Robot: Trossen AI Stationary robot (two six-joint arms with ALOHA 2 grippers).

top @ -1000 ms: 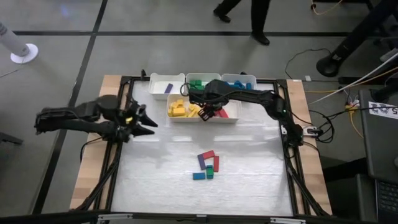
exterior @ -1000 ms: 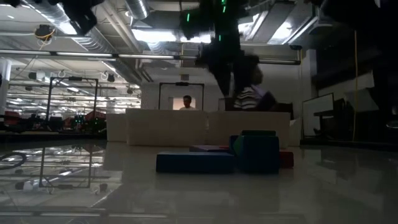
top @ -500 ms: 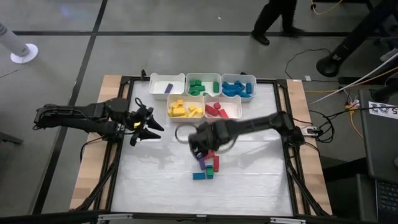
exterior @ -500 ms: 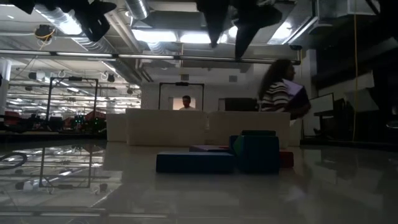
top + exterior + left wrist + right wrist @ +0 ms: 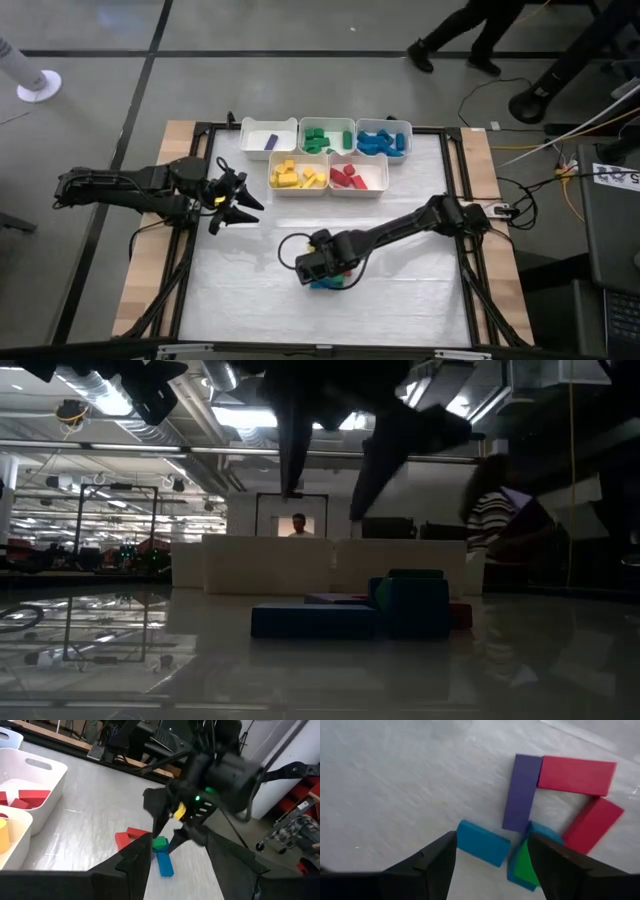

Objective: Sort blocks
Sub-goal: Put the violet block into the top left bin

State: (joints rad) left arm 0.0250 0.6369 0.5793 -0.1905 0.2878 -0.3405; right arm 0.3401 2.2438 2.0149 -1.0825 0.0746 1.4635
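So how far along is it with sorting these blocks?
Mostly done: the white bins already hold blocks by colour. The open right pincer hangs empty above the last cluster of red, purple, blue and green blocks on the table. The left pincer waits aside, open.

My two arms are dark and jointed; the right pincer (image 5: 172, 827) carries a green indicator light and yellow marking, the left pincer (image 5: 243, 205) a yellow patch, each with two black tapered fingers.
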